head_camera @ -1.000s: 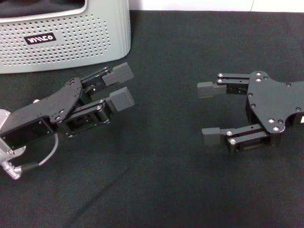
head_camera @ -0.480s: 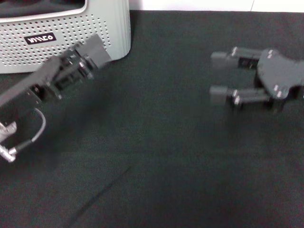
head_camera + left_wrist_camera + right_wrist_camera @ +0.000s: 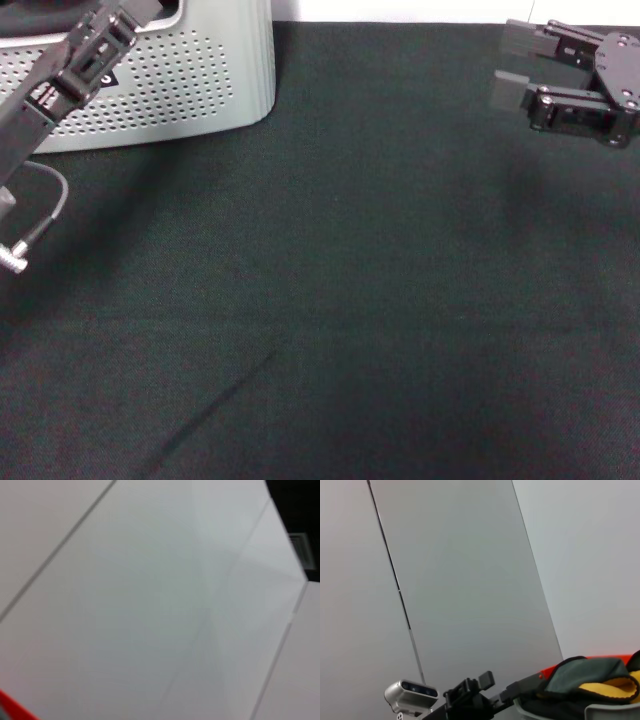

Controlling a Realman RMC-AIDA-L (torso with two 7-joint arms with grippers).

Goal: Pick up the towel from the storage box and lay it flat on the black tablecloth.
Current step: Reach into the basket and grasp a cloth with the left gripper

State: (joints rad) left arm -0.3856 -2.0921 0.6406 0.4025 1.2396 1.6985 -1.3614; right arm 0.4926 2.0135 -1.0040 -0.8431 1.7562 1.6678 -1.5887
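Reaching over the storage box, the left pincer, fingers open, must descend onto the towel bunched inside, while the right pincer hangs wide above the black tablecloth.

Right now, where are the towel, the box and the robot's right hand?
towel [image 3: 590,677]: right wrist view, grey-teal top fold.
storage box [image 3: 190,85]: head view, perforated front wall.
right gripper [image 3: 512,62]: head view, between its open fingers.

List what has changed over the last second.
The left tool swung from low over the black tablecloth up to the storage box. The right tool rose toward the far right, still open and empty. Box and cloth stayed put.
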